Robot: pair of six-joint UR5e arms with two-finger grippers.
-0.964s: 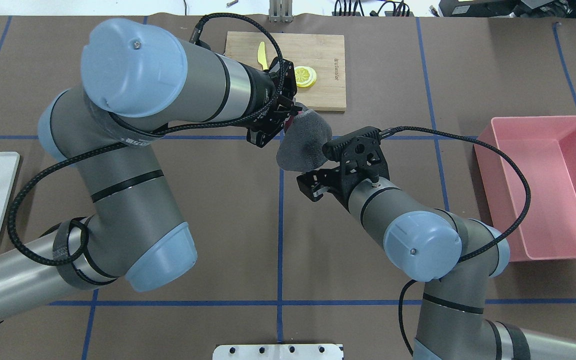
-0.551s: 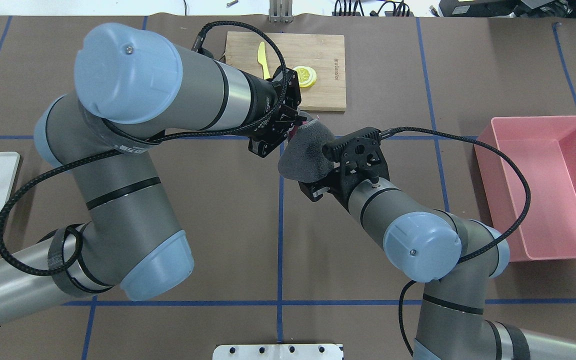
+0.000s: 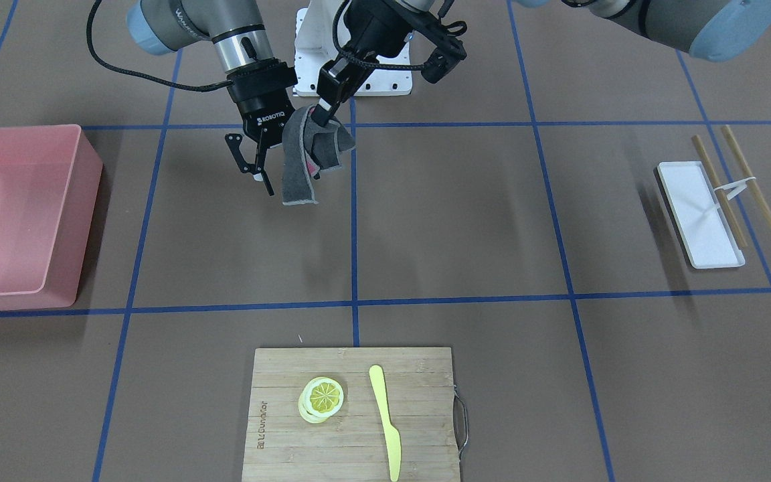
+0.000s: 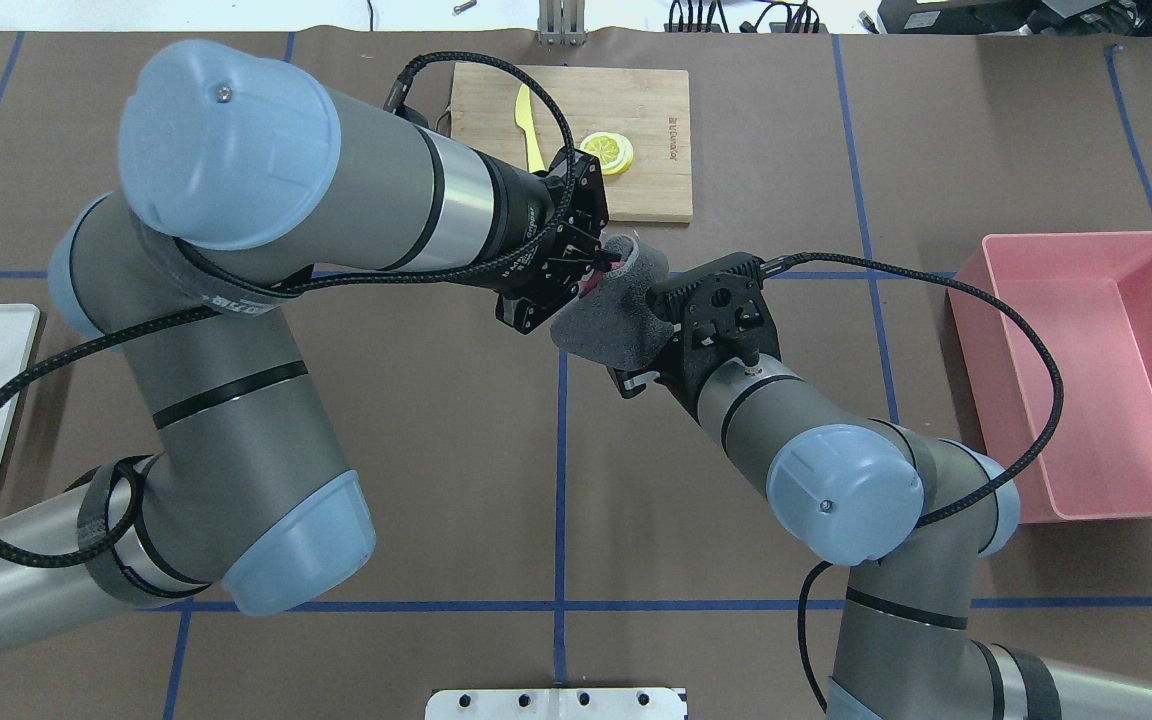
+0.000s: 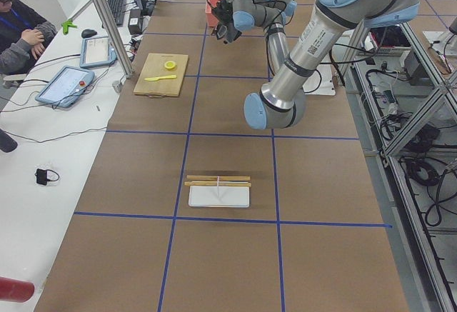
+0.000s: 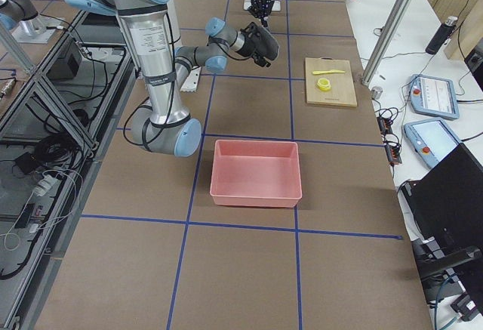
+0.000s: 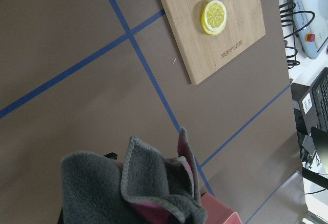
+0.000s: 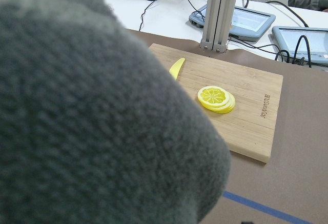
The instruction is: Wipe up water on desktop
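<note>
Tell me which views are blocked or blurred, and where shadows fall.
Right wrist view: the grey cloth fills about half of the frame, close and soft; the cutting board behind is sharp. Front-facing view: even light, a soft shadow on the desktop beside the white tray. Overhead view: sharp, no glare.

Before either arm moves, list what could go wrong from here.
1. The folded grey cloth with pink lining hangs in mid-air from one small pinch by the left gripper; it could slip out.
2. The right gripper, jaws open, sits right beside the left one; they could collide.
3. The cloth fills about half of the right wrist view, so that arm would likely move half blind.
</note>
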